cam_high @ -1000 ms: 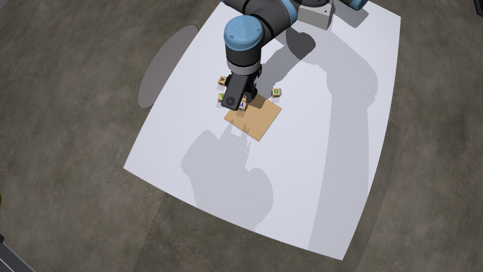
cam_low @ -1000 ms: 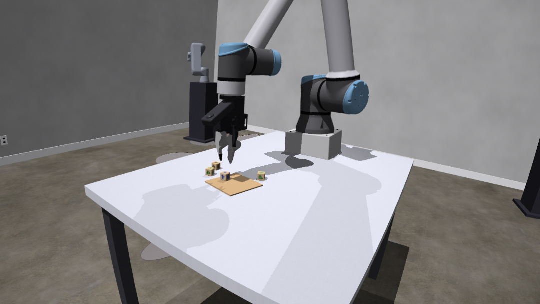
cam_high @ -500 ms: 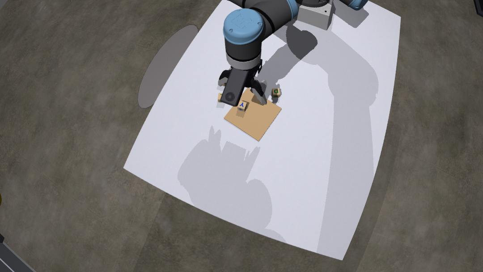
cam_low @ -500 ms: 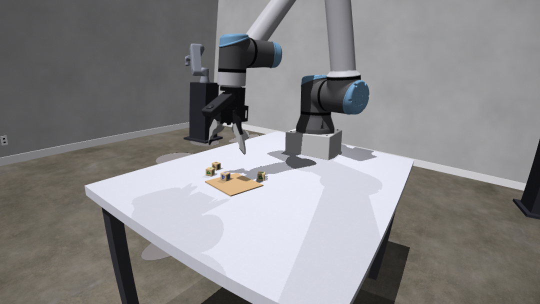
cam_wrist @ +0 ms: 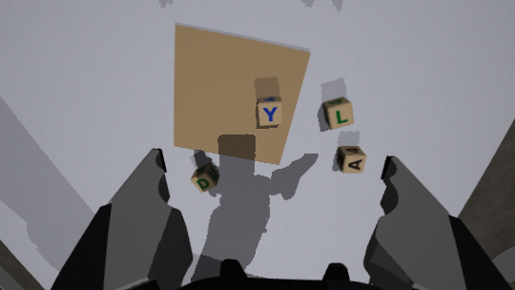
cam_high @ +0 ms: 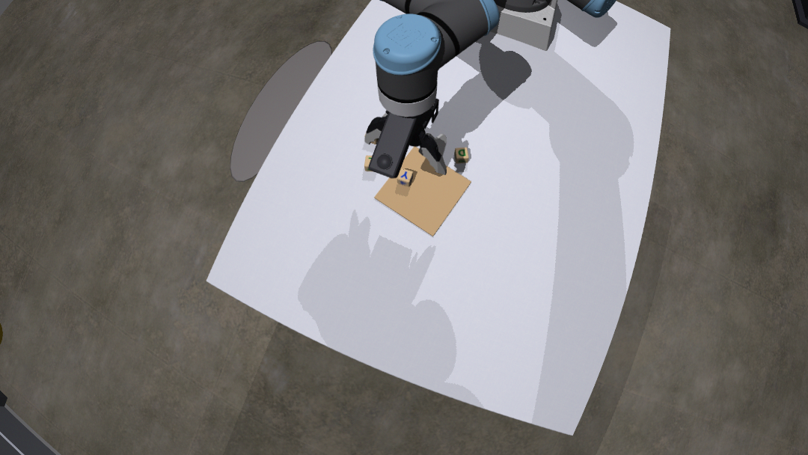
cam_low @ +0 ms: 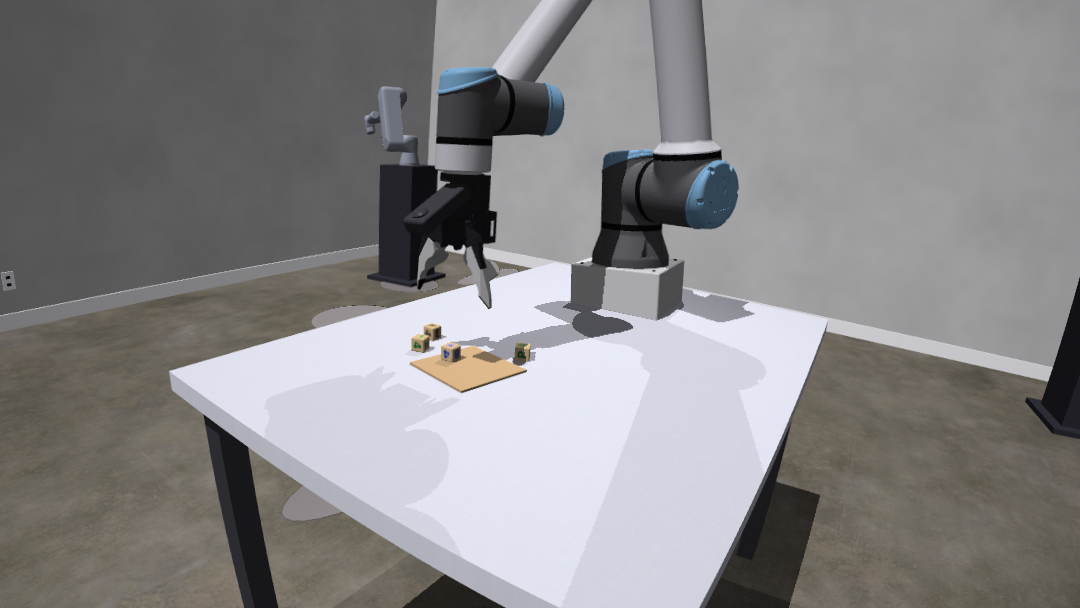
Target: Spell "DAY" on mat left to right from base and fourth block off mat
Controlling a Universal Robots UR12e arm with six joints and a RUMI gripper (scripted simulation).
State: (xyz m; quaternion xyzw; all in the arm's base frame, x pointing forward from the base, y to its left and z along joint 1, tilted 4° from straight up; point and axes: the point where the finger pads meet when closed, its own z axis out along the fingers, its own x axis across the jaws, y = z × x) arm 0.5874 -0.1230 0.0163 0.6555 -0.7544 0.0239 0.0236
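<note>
1. The RUMI two-jaw claw [cam_high: 405, 153] [cam_low: 454, 296] [cam_wrist: 272, 154] hangs above the work area with its jaws spread wide and nothing between them.
2. The white table [cam_high: 271, 254] [cam_low: 483, 453] [cam_wrist: 95, 95] is the largest thing here, carrying the mat, the blocks and the arm's base.
3. The UR12e arm [cam_high: 407, 45] [cam_low: 464, 113] reaches out over the table, its last joint pointing down.
4. Behind the table, in the exterior view, a dark pedestal [cam_low: 396, 226] bears a small grey arm [cam_low: 393, 119].
5. A pale grey mounting box [cam_high: 523, 31] [cam_low: 657, 294] supports the UR12e on the table.
6. The flat tan mat [cam_high: 432, 209] [cam_low: 464, 377] [cam_wrist: 215, 81] holds one block.
7. The blocks are wooden letter cubes, similar in size:
   - The blue Y block [cam_high: 405, 177] [cam_low: 451, 352] [cam_wrist: 270, 113] sits on the mat near its right edge in the wrist view, where its letter reads upright.
   - The green L block [cam_high: 368, 164] [cam_low: 420, 343] [cam_wrist: 339, 113] rests off the mat, beyond that edge.
   - The black A block [cam_low: 432, 332] [cam_wrist: 352, 160] is also off the mat, near the L block, its top letter turned sideways in the wrist view.
   - The green D block [cam_high: 461, 154] [cam_low: 522, 352] [cam_wrist: 205, 178] stands off the mat near its lower left corner in the wrist view, its letter slightly tilted.

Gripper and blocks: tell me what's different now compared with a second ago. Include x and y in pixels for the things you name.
The gripper [cam_high: 407, 156] [cam_low: 454, 296] [cam_wrist: 272, 154] has risen and spread its fingers wide. The Y block [cam_high: 405, 176] [cam_low: 450, 351] [cam_wrist: 270, 113] stayed on the mat [cam_high: 435, 197] [cam_low: 468, 373] [cam_wrist: 219, 81]; the D block [cam_high: 461, 154] [cam_low: 522, 352] [cam_wrist: 205, 177], L block [cam_high: 368, 163] [cam_low: 420, 343] [cam_wrist: 339, 113] and A block [cam_low: 432, 331] [cam_wrist: 352, 159] stayed off it.
</note>
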